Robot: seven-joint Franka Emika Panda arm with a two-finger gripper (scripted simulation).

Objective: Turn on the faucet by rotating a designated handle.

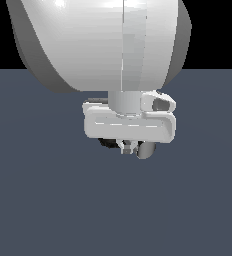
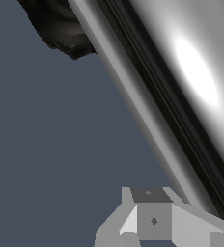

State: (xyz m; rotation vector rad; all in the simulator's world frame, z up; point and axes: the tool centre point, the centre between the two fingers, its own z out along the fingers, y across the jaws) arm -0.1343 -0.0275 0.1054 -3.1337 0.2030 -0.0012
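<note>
Looking from the exterior view, the gripper (image 1: 129, 148) hangs low over the table (image 1: 38, 200), and the handle (image 1: 147, 150) peeks out just beside it on the exterior view's right, the black faucet (image 1: 106, 143) behind. In the wrist view the handle (image 2: 181, 87) runs diagonally, very close – one finger (image 2: 152, 219) lies touching or nearly touching it. Whether the jaws are spread or pinching, I cannot tell.

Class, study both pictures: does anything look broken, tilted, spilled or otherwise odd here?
Nothing stands out. The gripper sits low against the faucet, hiding most of it; only the handle end and a black part of the faucet poke out. In the wrist view the handle looks smooth and undamaged. No spill shows.
</note>
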